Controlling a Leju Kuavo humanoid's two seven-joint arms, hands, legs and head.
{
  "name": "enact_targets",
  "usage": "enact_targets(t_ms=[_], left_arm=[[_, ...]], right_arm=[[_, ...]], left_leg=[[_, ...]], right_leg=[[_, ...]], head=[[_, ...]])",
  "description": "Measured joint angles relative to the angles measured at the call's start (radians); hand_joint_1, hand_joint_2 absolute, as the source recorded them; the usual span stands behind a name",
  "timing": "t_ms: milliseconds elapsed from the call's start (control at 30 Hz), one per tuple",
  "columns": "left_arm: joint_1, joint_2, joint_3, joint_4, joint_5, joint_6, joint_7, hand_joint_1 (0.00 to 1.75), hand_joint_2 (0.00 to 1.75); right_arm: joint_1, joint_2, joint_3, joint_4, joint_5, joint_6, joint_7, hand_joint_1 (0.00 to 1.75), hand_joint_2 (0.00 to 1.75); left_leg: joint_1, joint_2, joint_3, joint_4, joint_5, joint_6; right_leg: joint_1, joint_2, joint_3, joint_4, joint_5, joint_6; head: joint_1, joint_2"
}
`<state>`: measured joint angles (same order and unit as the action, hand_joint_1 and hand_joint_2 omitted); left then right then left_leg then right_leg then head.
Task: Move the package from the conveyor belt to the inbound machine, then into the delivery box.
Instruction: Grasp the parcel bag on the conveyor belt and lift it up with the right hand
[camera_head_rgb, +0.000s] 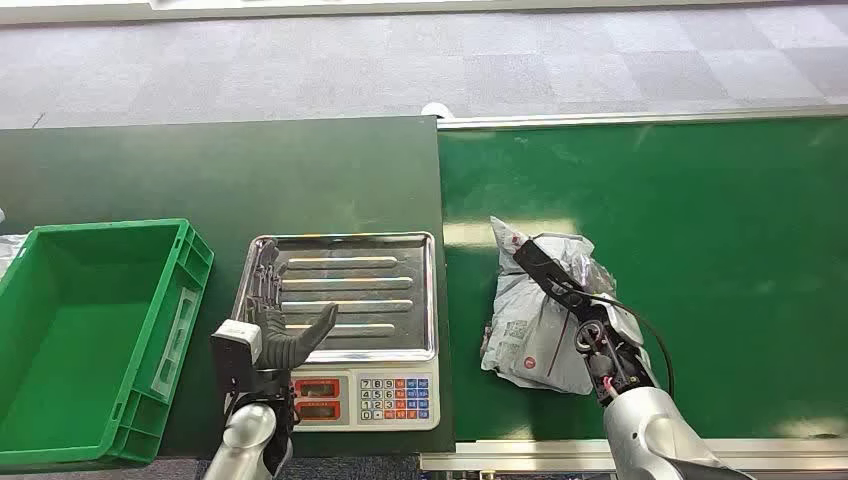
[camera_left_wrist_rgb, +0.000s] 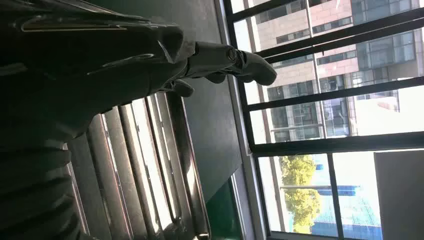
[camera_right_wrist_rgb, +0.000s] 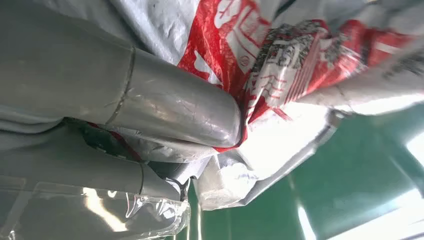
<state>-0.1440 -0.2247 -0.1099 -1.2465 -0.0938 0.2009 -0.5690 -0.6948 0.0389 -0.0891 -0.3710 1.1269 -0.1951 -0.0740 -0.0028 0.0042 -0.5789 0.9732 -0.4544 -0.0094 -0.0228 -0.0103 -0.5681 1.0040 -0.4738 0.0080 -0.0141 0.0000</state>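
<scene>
A crumpled grey plastic package (camera_head_rgb: 528, 335) with red print and labels lies on the green conveyor belt (camera_head_rgb: 700, 250). My right hand (camera_head_rgb: 562, 282) reaches over it from the near side. In the right wrist view its thick thumb and fingers (camera_right_wrist_rgb: 165, 107) press into the package (camera_right_wrist_rgb: 305, 65), with wrap bunched between them just above the belt (camera_right_wrist_rgb: 360, 190). My left hand (camera_head_rgb: 283, 325) hovers over the near left part of the scale's steel tray (camera_head_rgb: 400, 258), fingers spread and holding nothing. The left wrist view shows those fingers (camera_left_wrist_rgb: 225, 60) above the ribbed tray (camera_left_wrist_rgb: 150, 170).
The scale's display and keypad (camera_head_rgb: 395, 397) face me at the table's near edge. A green plastic crate (camera_head_rgb: 192, 268), with nothing inside, stands left of the scale on the dark green table. Grey carpet lies beyond the table and belt.
</scene>
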Motion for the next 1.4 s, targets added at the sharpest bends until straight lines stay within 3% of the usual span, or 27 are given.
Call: enact_targets(t_ms=[300, 600, 700, 900, 1233, 1400], left_arm=[[0.012, 0.000, 0.002, -0.008, 0.016, 0.017, -0.049, 0.00, 1.75], [-0.019, -0.001, -0.019, 0.039, 0.046, 0.044, -0.107, 0.00, 1.75], [-0.026, -0.003, -0.019, 0.046, 0.042, 0.087, -0.120, 0.00, 1.75], [-0.010, -0.005, -0.022, -0.061, 0.059, 0.291, -0.126, 0.00, 1.75], [0.012, -0.003, -0.050, -0.206, 0.079, 0.326, -0.126, 0.00, 1.75], [0.018, -0.003, -0.050, -0.229, 0.085, 0.326, -0.126, 0.00, 1.75]], right_arm=[[0.029, 0.016, -0.034, -0.163, -0.201, -0.225, -0.249, 1.75, 0.00], [0.153, 0.025, -0.044, -0.427, -0.326, -0.321, -0.402, 1.75, 0.00], [0.179, 0.026, -0.044, -0.486, -0.338, -0.323, -0.418, 1.75, 0.00], [0.213, 0.030, -0.015, -0.592, -0.355, -0.310, -0.448, 1.75, 0.00], [0.119, 0.034, 0.128, -0.624, -0.183, -0.275, -0.401, 1.75, 0.00], [0.067, 0.038, 0.188, -0.594, -0.167, -0.275, -0.399, 1.75, 0.00]], left_leg=[[0.000, 0.000, 0.000, 0.000, 0.000, 0.000], [0.000, 0.000, 0.000, 0.000, 0.000, 0.000], [0.000, 0.000, 0.000, 0.000, 0.000, 0.000], [0.000, 0.000, 0.000, 0.000, 0.000, 0.000], [0.000, 0.001, 0.000, 0.000, 0.000, 0.000], [0.000, -0.001, -0.001, 0.000, 0.000, 0.000]], right_leg=[[0.000, 0.000, 0.000, 0.000, 0.000, 0.000], [0.000, 0.000, -0.001, 0.000, 0.000, 0.000], [0.000, 0.000, 0.000, 0.000, 0.000, 0.000], [0.000, 0.000, 0.000, 0.000, 0.000, 0.000], [0.000, 0.000, 0.000, 0.000, 0.000, 0.000], [0.000, -0.001, 0.000, 0.000, 0.000, 0.000]], head=[[0.000, 0.000], [0.000, 0.000], [0.000, 0.000], [0.000, 0.000], [0.000, 0.000], [0.000, 0.000]])
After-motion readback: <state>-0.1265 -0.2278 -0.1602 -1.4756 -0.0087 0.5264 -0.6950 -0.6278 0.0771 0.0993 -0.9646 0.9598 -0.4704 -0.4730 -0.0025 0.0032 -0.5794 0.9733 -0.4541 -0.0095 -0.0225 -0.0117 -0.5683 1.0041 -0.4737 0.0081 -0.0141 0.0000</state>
